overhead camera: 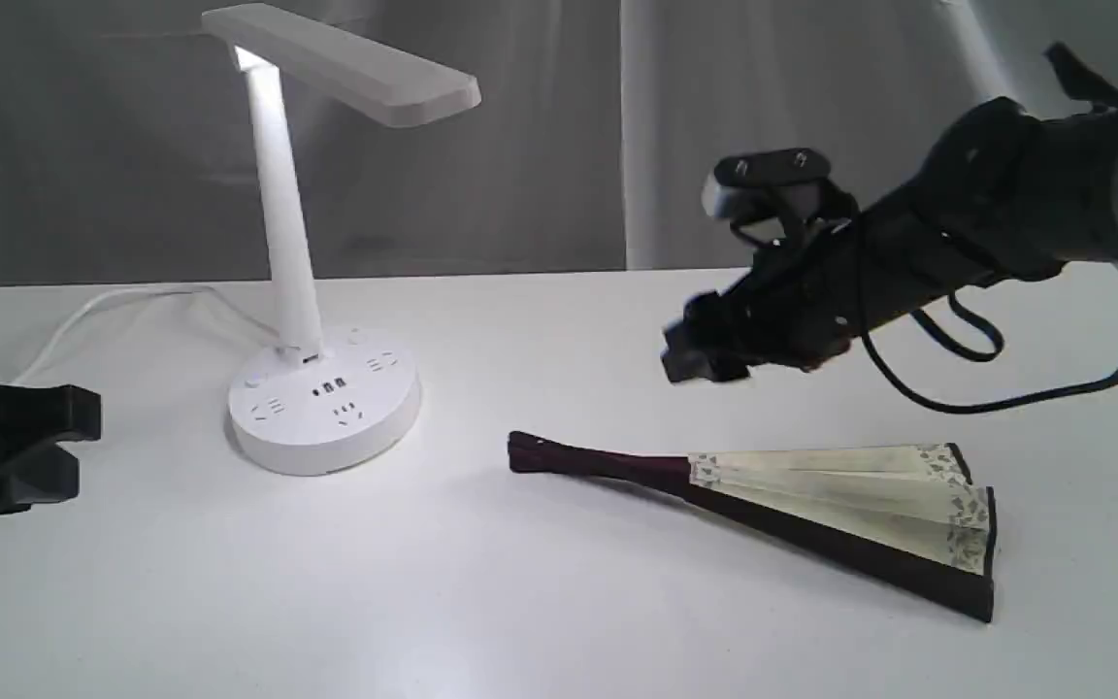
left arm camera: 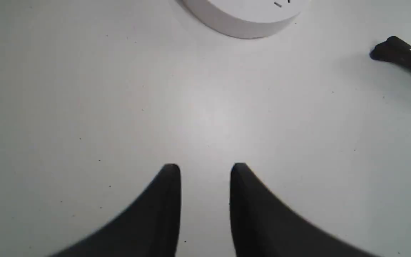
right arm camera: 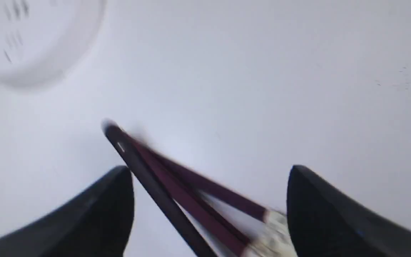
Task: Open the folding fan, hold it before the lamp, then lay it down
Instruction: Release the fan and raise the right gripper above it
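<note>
Looking first at the gap the coming move depends on, we find the right end effector (right arm camera: 209, 171) hanging above the worktop (overhead camera: 559, 621), its fingers spread wide with nothing between them. The folding fan (overhead camera: 811, 505) lies flat just beneath it, untouched. The fan's long axis runs outward from the lamp (overhead camera: 287, 243). The pivot end points at the lamp's round base (overhead camera: 324, 408) and stops a short way from it, and the paper end lies farthest from the lamp. In the right wrist view, which is blurred, the dark ribs near the pivot pass at a slant between the two fingers, closer to one than the other. We judge that this arm would need to come straight down and square itself across the ribs before closing.

The left end effector (left arm camera: 205, 167) hangs above the worktop on the other side of the lamp, well away from the fan. Its fingers are parted by a narrow gap and hold nothing, so the right arm is plainly the nearer one.

The fan itself is only partly open — a few cream pleats are splayed between dark maroon guards, with a speckled border along the outer edge. We cannot make out any writing on the leaf from here. We judge that it has yet to be fully spread.
</note>
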### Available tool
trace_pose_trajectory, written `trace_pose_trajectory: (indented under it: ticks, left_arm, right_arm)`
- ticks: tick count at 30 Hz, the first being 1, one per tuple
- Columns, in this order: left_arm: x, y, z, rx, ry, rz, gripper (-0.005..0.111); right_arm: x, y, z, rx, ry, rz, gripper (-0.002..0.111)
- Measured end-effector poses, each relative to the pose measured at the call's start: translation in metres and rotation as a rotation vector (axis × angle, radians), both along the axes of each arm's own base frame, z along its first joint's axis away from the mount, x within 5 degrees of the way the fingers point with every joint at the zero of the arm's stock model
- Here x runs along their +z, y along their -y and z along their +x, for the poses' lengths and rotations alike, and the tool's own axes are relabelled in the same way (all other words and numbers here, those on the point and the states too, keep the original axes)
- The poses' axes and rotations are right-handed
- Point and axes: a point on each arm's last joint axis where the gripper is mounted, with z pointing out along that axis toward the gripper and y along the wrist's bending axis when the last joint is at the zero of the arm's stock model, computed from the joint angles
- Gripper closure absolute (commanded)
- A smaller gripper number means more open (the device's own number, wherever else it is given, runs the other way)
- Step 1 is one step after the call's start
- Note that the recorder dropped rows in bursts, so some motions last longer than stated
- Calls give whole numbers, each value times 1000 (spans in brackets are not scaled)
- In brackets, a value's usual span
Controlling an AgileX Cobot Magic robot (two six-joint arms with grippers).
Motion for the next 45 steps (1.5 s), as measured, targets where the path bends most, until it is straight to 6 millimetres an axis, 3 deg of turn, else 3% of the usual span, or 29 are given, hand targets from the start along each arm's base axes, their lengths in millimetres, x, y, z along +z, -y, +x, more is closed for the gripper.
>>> trace_pose_trajectory:
  ticks: [3, 6, 13, 18, 21, 29, 45]
  left_arm:
    - [0, 0, 0, 0, 0, 0, 81]
    - [0, 0, 0, 0, 0, 0, 81]
    - [0, 0, 0, 0, 2, 0, 81]
    - [1, 1, 0, 5, 1, -10, 81]
    - [1, 1, 0, 8, 1, -17, 81]
    - [1, 1, 0, 8, 1, -17, 81]
    - [0, 1, 1, 8, -1, -16, 81]
  right_arm:
    - [5, -11, 5, -147, -40, 215, 48]
    - [-7, -26, 5, -198, -101, 311, 48]
    - [-35, -65, 1, -221, -164, 381, 49]
    - [-41, -84, 9, -219, -148, 396, 49]
    - [-56, -94, 16, -212, -160, 393, 49]
    - [-75, -102, 26, -186, -190, 400, 49]
    - [-80, -107, 9, -27, -331, 350, 49]
